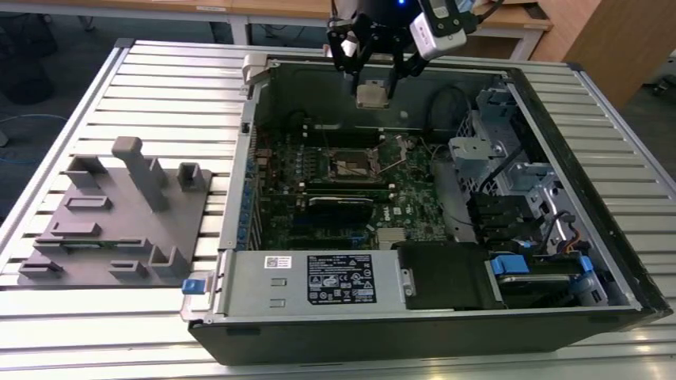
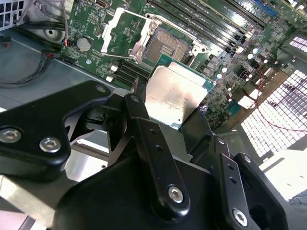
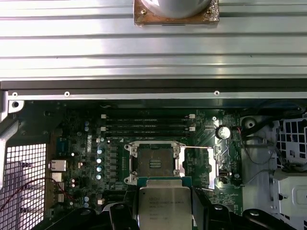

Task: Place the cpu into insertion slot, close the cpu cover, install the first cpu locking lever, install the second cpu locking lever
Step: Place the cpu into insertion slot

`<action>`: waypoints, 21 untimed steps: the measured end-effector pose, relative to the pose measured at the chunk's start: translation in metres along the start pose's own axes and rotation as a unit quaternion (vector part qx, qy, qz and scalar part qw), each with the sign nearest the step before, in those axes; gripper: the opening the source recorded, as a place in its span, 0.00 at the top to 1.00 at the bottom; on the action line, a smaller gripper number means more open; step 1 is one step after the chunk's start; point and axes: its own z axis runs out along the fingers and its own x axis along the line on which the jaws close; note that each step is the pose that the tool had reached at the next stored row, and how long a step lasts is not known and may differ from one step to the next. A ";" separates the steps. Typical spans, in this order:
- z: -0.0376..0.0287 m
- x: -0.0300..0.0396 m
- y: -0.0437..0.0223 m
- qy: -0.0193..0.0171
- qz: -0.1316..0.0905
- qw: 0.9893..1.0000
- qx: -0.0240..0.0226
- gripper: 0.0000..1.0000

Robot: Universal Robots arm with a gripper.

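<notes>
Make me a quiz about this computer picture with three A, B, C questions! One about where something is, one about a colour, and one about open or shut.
1. Where is the cpu?
A on the floor
B in the gripper, above the case
C on a chair

2. What colour is the cpu's top?
A silvery
B red
C blue

3. How is the cover of the slot?
A shut
B taken away
C swung open, with the slot empty

Answers:
1 B: the gripper clamps the cpu over the open case.
2 A: its top shines silvery in both wrist views.
3 C: the frame lies flipped to one side and the bare slot shows.
</notes>
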 end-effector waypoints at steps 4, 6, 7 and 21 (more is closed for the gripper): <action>0.0008 0.0000 0.0000 0.000 0.000 1.000 0.000 0.46; 0.0013 0.0000 -0.0001 0.000 0.000 1.000 0.000 0.46; 0.0020 0.0000 -0.0002 0.000 0.000 1.000 0.000 0.46; 0.0055 -0.0001 -0.0005 0.000 0.000 1.000 0.000 0.46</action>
